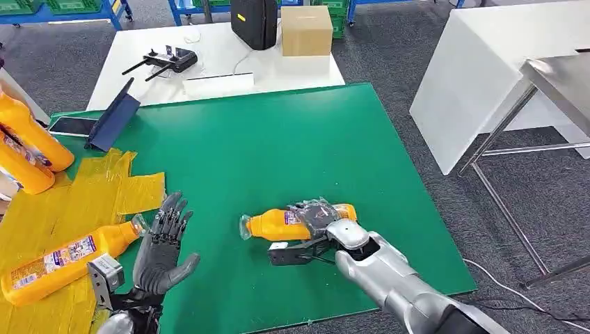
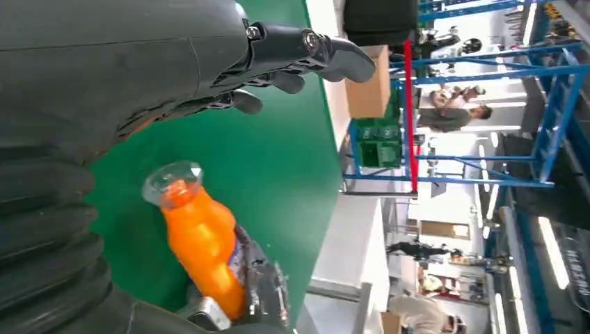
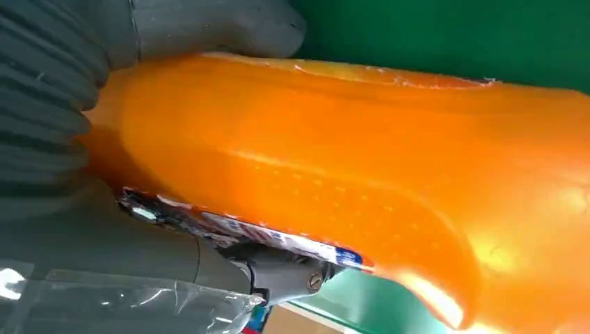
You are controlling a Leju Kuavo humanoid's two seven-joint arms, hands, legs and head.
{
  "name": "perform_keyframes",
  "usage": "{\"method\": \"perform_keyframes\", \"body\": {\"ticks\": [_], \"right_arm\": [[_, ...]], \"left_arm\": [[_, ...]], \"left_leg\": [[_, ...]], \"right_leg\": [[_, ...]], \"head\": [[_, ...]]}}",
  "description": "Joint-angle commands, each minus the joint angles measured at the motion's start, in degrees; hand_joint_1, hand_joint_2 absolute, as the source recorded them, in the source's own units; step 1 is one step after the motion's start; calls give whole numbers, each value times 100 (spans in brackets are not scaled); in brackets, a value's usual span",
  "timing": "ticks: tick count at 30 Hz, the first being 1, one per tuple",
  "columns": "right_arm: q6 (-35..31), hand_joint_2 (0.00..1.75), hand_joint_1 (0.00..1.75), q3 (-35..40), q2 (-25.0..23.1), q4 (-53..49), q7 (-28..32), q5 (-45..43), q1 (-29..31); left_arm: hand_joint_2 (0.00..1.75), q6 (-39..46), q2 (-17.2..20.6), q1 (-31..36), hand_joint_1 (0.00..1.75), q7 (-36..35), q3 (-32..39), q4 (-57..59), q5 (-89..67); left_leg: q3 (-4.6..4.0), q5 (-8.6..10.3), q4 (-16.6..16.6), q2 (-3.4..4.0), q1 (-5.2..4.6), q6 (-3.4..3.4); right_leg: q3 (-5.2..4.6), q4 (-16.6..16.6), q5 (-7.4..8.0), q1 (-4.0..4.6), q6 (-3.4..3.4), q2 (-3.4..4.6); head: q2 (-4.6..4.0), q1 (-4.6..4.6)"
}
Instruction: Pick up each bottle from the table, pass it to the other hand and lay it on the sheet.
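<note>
An orange bottle (image 1: 278, 223) with a clear cap lies on its side on the green mat (image 1: 278, 146). My right hand (image 1: 316, 217) wraps its fingers over the bottle's middle; up close the orange bottle (image 3: 389, 174) sits against the palm. My left hand (image 1: 161, 243) hovers open with fingers spread, left of the bottle's cap, at the edge of the yellow sheet (image 1: 42, 216). Its wrist camera looks at the capped bottle (image 2: 198, 233). Another orange bottle (image 1: 66, 261) lies on the sheet, and two more orange bottles (image 1: 28, 142) rest at the sheet's far left.
A dark blue folder (image 1: 111, 118) and a phone (image 1: 72, 126) lie at the mat's far left corner. Behind the mat a white table holds a controller (image 1: 170, 61), a black case (image 1: 254, 22) and a cardboard box (image 1: 306, 30). A white and metal table (image 1: 515, 69) stands to the right.
</note>
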State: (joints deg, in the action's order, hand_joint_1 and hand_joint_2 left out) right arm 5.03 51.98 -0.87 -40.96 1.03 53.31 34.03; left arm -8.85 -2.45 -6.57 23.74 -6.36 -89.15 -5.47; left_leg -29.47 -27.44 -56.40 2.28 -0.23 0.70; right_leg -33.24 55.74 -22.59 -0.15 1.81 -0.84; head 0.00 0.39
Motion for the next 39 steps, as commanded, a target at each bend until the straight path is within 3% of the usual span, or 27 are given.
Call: {"method": "perform_keyframes", "body": {"ticks": [1,7,9,11,13,16,18,22,25,28,33,39], "right_arm": [[-338,175,175,46,-80,582,-87,-112,-319],[-387,175,175,14,-86,536,-111,-107,-336],[-733,175,175,-138,-64,343,-231,-81,-540],[-1264,175,175,-673,155,-495,-380,-29,-1174],[-2312,175,175,-1641,204,-1801,-482,-58,-2145],[-2724,175,175,-2645,192,-3504,-110,-269,-3225],[-2720,175,175,-3165,-78,-3896,441,-752,-3485],[-2810,175,175,-3659,-603,-4267,1428,-1962,-3639],[-2712,175,175,-3714,-723,-4310,1629,-2440,-3659],[-2684,175,175,-3697,-929,-4196,2039,-3147,-3674],[-2728,175,175,-3410,-1063,-3890,2411,-3692,-3630],[-2821,175,175,-3059,-1014,-3540,2372,-3527,-3438]], "left_arm": [[175,-74,27,95,0,-71,138,284,-170],[175,-80,32,88,0,-76,143,293,-182],[175,-104,8,129,0,-134,106,350,-251],[175,-120,-127,136,0,-208,-43,281,-406],[175,81,-266,40,0,-455,-241,83,-614],[175,498,-308,-77,0,-805,-592,-92,-925],[175,711,-183,-109,0,-906,-696,-62,-858],[175,759,144,-51,0,-915,-791,89,-778],[175,752,192,-21,0,-922,-866,90,-785],[175,751,327,-1,0,-1078,-1028,83,-752],[175,629,539,84,0,-1216,-1405,39,-711],[175,375,429,662,0,-1234,-1631,490,-576]], "left_leg": [[11,1,8,-18,3,-3],[-4,8,11,-32,8,-7],[3,4,9,-21,6,-5],[2,6,12,-35,8,-6],[12,0,8,-36,6,-3],[-3,-2,1,-72,5,-2],[-20,-7,-3,-100,6,-3],[-43,-20,-11,-89,9,-9],[-86,-7,-3,-73,0,-6],[-77,-5,2,-75,-1,-5],[-77,-5,2,-61,1,-3],[-76,-3,2,-75,2,-4]], "right_leg": [[14,-10,4,2,-9,-6],[5,-19,13,7,-12,-13],[8,-14,10,5,-12,-9],[11,-19,9,7,-12,-20],[17,-15,2,7,-10,-27],[7,-8,-8,9,-9,-47],[0,-4,-13,11,-9,-61],[-24,8,-28,9,2,-34],[-63,6,-14,-1,2,-35],[-61,0,-14,-1,3,-40],[-66,-1,-11,1,4,-31],[-62,-5,-11,2,4,-37]], "head": [[0,0],[0,-2],[0,-2],[2,-4],[0,-4],[2,-2],[0,0],[0,0],[0,-2],[0,-2],[0,-2],[0,0]]}}
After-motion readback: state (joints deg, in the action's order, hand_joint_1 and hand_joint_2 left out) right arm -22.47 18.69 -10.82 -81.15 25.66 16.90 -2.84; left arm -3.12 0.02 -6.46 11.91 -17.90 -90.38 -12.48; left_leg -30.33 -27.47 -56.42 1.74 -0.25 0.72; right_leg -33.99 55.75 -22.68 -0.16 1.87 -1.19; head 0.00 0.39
